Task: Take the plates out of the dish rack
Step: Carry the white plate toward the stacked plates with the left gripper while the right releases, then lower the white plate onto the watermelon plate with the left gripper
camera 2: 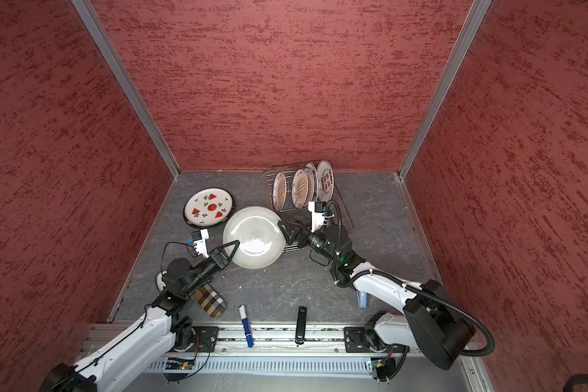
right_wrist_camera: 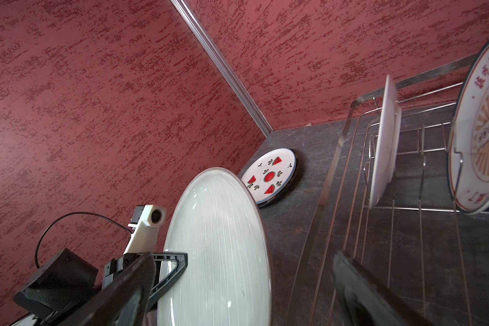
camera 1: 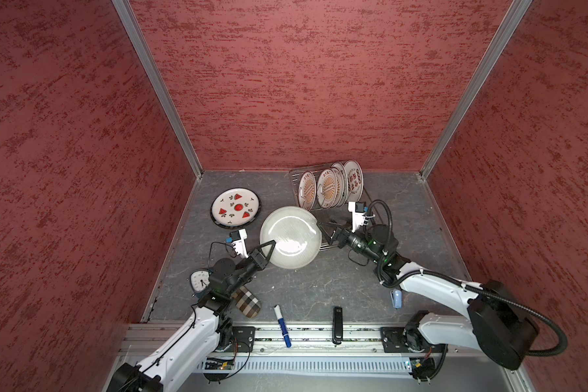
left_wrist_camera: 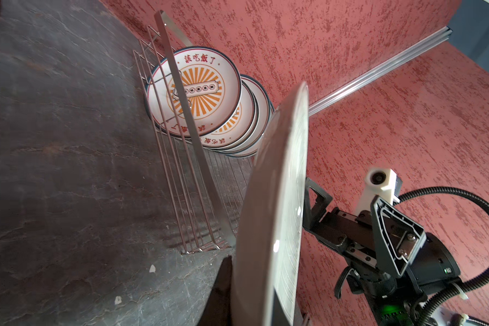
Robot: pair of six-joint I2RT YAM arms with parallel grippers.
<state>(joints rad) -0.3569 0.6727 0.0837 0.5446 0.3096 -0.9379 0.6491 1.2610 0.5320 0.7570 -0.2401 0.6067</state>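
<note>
Pale white ceramic, light-rimmed: one plate, lifted clear of the tabletop over its middle, just off the near end of the dish rack. Left gripper is clamped on the plate's near-left rim and carries it tilted. Right gripper is at the opposite rim, jaws spread wide, gripping nothing. Likely a hand-over: the rack sits on the right arm's side, the set-down space on the left's. Watermelon plate: flat on the tabletop toward the far left corner, unloaded. Sunburst plates, four: upright on edge between the rack's prongs by the far edge, most of them bunched close together. Not yet unloaded.
</note>
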